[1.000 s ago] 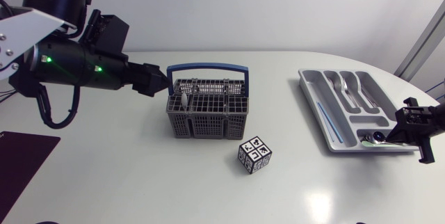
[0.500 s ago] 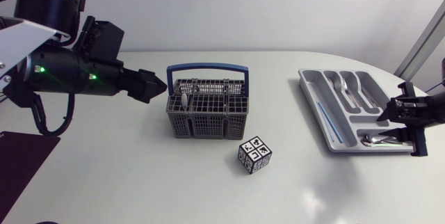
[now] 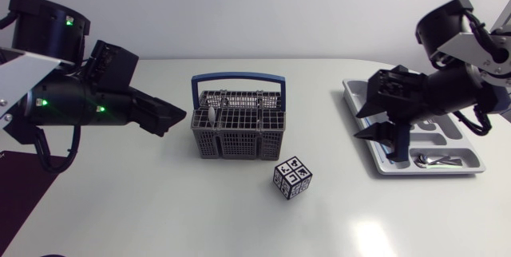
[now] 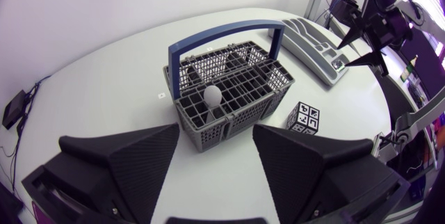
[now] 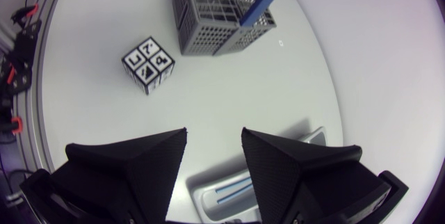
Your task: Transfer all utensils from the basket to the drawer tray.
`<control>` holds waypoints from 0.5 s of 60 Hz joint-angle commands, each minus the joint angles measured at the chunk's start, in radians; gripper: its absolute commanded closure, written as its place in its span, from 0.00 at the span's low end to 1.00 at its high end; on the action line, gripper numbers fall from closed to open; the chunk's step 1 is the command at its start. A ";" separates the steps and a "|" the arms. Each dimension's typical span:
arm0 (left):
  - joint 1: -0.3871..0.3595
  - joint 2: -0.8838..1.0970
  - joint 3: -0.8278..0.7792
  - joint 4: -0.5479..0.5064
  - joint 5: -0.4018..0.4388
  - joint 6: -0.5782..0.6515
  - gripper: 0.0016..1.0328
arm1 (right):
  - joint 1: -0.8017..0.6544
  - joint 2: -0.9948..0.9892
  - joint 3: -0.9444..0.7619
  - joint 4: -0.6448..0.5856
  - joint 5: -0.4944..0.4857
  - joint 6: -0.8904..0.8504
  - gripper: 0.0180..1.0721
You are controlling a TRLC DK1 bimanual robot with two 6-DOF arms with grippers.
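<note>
Left gripper hangs just beside the basket on its left end, not touching it. Its fingers are spread wide with nothing between them, and in the left wrist view the basket sits straight ahead of them. The grey wire basket has a blue handle standing upright. One pale, round-ended utensil stands in a cell near the left gripper, maybe a spoon, too small to tell. The drawer tray is well apart at the right of the table. Right gripper is above the tray's basket-side edge, fingers parted and empty. Silver cutlery lies in the tray's front compartment; the other slots are partly hidden by the arm. A black-and-white marker cube sits near the basket, apart from it.
</note>
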 commanded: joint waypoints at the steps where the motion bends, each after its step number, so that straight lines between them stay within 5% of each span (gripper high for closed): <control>1: 0.029 -0.022 -0.051 0.028 0.033 0.058 0.28 | 0.092 0.032 0.058 -0.008 0.018 0.210 0.43; 30: 0.098 -0.022 -0.194 0.172 0.206 0.249 0.28 | 0.447 0.325 0.372 0.002 0.041 0.796 0.43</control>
